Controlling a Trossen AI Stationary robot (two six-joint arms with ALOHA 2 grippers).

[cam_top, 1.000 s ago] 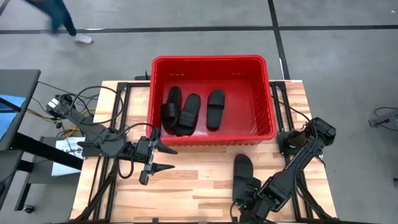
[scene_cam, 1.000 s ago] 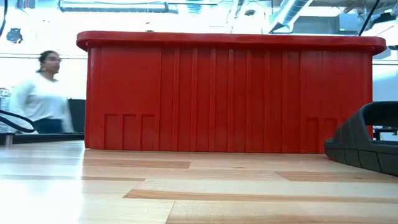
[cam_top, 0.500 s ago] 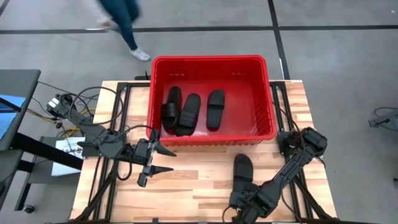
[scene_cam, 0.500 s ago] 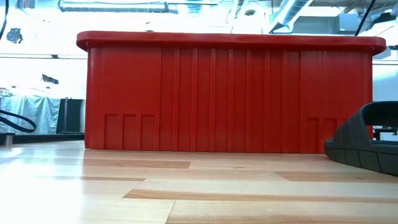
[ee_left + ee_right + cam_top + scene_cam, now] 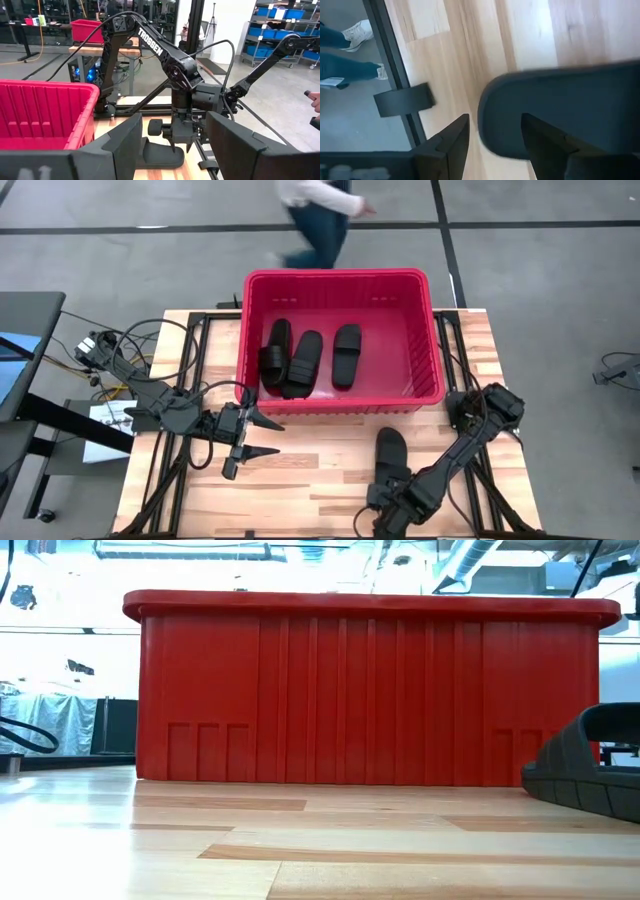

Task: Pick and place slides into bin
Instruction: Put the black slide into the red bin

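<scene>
Red slotted plastic forms the large rectangular bin (image 5: 340, 280), which stands at the far middle of the pale wooden slatted table (image 5: 310, 480). Four matching black rubbery slip-on slides are counted. Three lie on the bin floor, side by side with their long axes running near to far: the left slide (image 5: 275, 350), the middle slide (image 5: 302, 363) just beside it and seemingly overlapping it, and the right slide (image 5: 346, 355) lying slightly apart. The fourth slide (image 5: 391, 453) lies on the table, near of the bin's right half.

Two dark arms are present. The right gripper (image 5: 388, 498) sits low over the near end of the fourth slide; in the right wrist view its fingers (image 5: 451, 145) stand apart, straddling the rounded end of the sole (image 5: 560, 110), not closed on it. The left gripper (image 5: 252, 435) waits with its fingers spread wide, holding nothing, left of the table's centre and just near of the bin's left corner.

One blurred person (image 5: 318, 215) walks on the grey floor beyond the bin.
</scene>
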